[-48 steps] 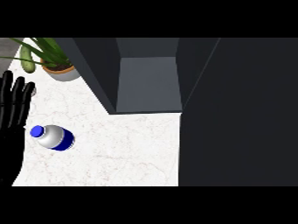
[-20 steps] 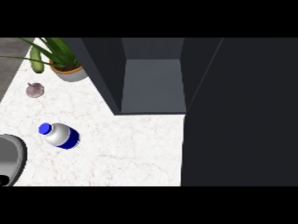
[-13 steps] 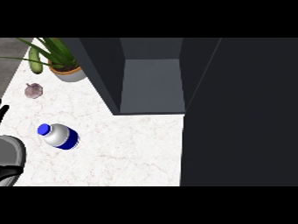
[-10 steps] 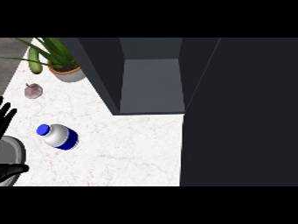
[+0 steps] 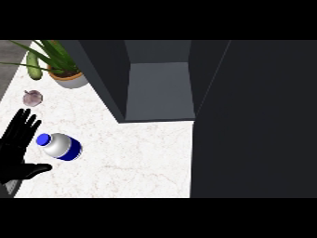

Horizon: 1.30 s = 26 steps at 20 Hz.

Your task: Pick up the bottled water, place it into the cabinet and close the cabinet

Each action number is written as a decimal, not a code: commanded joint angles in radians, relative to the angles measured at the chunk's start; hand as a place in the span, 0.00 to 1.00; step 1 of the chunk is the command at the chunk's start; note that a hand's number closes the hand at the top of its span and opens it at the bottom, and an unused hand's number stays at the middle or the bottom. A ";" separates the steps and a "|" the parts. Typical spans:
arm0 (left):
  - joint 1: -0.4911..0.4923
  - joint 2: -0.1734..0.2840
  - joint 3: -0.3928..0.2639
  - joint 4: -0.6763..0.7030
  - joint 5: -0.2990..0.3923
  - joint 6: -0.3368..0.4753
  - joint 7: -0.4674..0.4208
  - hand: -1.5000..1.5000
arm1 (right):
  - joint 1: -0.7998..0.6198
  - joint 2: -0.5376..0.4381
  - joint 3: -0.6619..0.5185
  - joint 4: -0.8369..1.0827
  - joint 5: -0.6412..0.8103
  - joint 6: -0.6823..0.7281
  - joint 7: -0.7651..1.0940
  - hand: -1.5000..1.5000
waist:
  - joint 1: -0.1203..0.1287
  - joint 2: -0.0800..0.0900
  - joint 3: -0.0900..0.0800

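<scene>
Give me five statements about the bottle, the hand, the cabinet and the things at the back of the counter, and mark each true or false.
1. The bottled water has a blue cap. True.
2. The left hand is curled round the bottle. False: its fingers are straight and it sits just left of the bottle, holding nothing.
3. The cabinet stands open. True: its grey inside shows.
4. The bottle already lies inside the cabinet. False: it is on the white counter, left of and nearer than the opening.
5. A potted plant stands at the counter's far left, with a small purplish round thing nearer than it. True.
</scene>
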 commanded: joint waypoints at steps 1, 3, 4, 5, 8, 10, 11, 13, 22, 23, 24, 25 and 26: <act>-0.047 0.014 0.001 0.186 -0.062 -0.021 -0.130 0.00 | 0.099 -0.040 0.029 -0.162 0.082 -0.011 -0.014 0.00 | -0.008 -0.001 -0.001; -0.073 -0.003 -0.021 0.224 -0.068 -0.030 -0.135 0.00 | 0.068 -0.042 0.047 -0.218 0.087 -0.044 0.065 0.00 | 0.006 0.003 -0.001; -0.057 -0.016 -0.031 0.291 -0.112 -0.032 -0.228 0.00 | 0.114 -0.081 -0.009 -0.137 0.043 0.001 -0.050 0.00 | -0.006 0.000 0.000; -0.097 0.015 -0.004 0.347 -0.087 -0.065 -0.249 0.00 | 0.124 -0.078 0.013 -0.160 0.068 -0.013 -0.048 0.00 | -0.011 0.001 -0.001; -0.139 0.011 -0.021 0.475 -0.125 -0.091 -0.327 0.00 | 0.149 -0.093 0.049 -0.128 0.087 -0.014 -0.086 0.00 | -0.021 0.002 -0.003; -0.171 0.013 -0.037 0.518 -0.154 -0.093 -0.371 0.00 | 0.109 -0.085 0.072 -0.153 0.120 -0.048 -0.034 0.00 | -0.002 0.005 -0.002; -0.171 0.001 -0.034 0.542 -0.164 -0.072 -0.397 0.00 | 0.195 -0.124 0.062 -0.161 0.091 -0.020 -0.122 0.00 | -0.024 0.000 -0.002; -0.213 -0.009 -0.050 0.598 -0.190 -0.068 -0.434 0.00 | 0.160 -0.120 0.061 -0.177 0.084 -0.048 -0.078 0.00 | -0.012 0.004 -0.002; -0.263 0.006 -0.056 0.802 -0.246 -0.083 -0.647 1.00 | 0.151 -0.157 0.057 -0.149 0.074 -0.074 -0.133 0.00 | -0.010 0.011 -0.004; -0.269 -0.002 -0.090 0.793 -0.292 -0.035 -0.680 1.00 | 0.155 -0.149 0.054 -0.113 0.074 -0.083 -0.162 0.00 | -0.011 0.009 -0.003; -0.250 -0.038 -0.105 0.781 -0.320 0.051 -0.730 1.00 | 0.182 -0.177 0.066 -0.103 0.083 -0.058 -0.204 0.00 | -0.022 0.006 -0.003; -0.292 0.011 -0.074 0.819 -0.296 0.024 -0.718 1.00 | 0.189 -0.185 0.057 -0.099 0.081 -0.061 -0.216 0.00 | -0.019 0.007 -0.003; -0.261 0.031 -0.089 0.815 -0.313 0.005 -0.758 1.00 | 0.218 -0.187 0.066 -0.149 0.080 -0.085 -0.176 0.00 | -0.012 0.007 -0.003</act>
